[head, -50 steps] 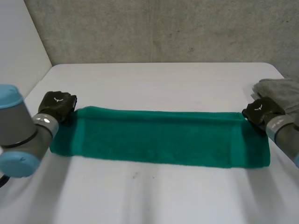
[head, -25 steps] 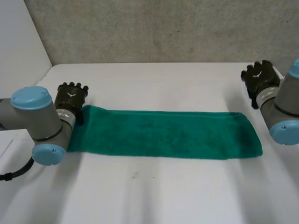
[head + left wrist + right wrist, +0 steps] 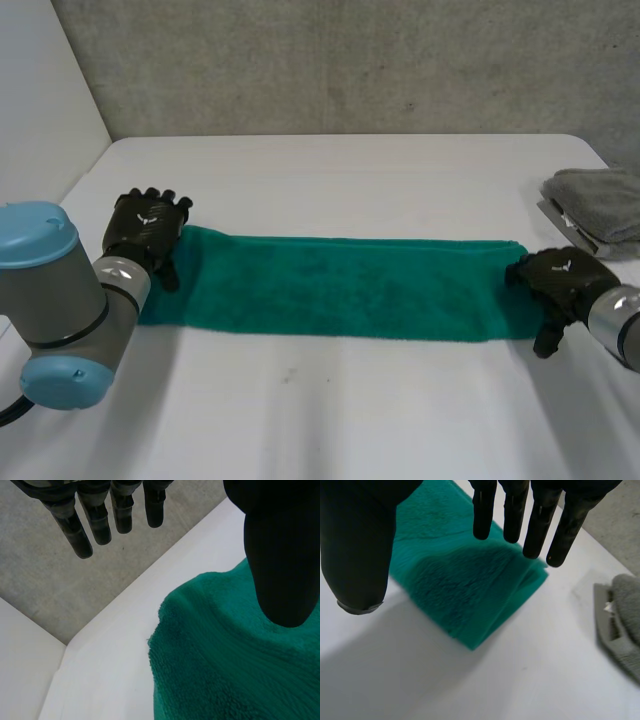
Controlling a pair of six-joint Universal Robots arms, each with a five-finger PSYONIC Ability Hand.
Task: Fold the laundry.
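On my smooth white table (image 3: 330,170), a plush green terry towel (image 3: 340,285) lies folded into a long flat strip. A rumpled grey cloth (image 3: 600,200) sits at its 2 o'clock. My left hand (image 3: 148,225) hangs slack-fingered over the 9 o'clock end, and my right hand (image 3: 560,280) likewise over the 3 o'clock end.

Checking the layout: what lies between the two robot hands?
In the head view, the green towel stretches from the left robot hand to the right robot hand.
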